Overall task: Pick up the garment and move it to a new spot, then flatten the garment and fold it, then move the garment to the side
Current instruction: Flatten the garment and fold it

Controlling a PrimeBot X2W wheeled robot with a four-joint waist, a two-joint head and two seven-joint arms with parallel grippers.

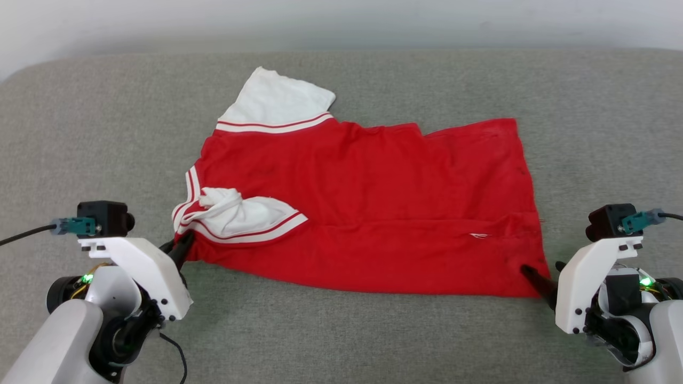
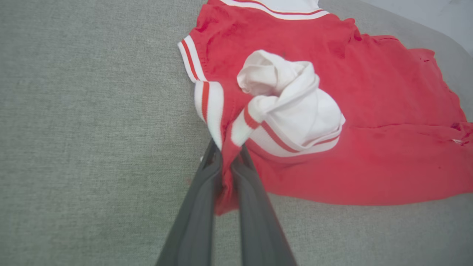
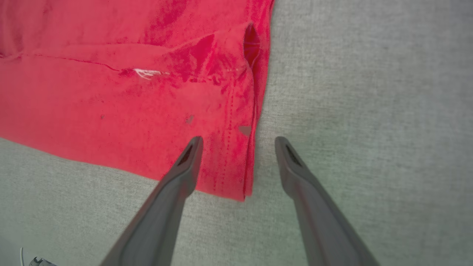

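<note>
The garment [image 1: 373, 213] lies spread on a gray fabric surface [image 1: 80, 133]. Its collar end points to the robot's left and its hem to the right. 1 white sleeve [image 1: 277, 101] lies flat on the far side. The other sleeve [image 1: 240, 213] is crumpled in a knot on top of the red cloth, near the striped collar.

The left claw [image 1: 181, 248] is clenched on the near edge of the garment, just beside the collar trim. In the left wrist view, a fold of red cloth is pinched between its 2 dark fingers [image 2: 199, 207].

The right claw [image 1: 541, 269] is released and its jaws stand wide. It is at the near hem corner. In the right wrist view, 1 finger [image 3: 184, 166] is over the red cloth and the other is over the gray surface. I cannot tell if they touch anything.
</note>
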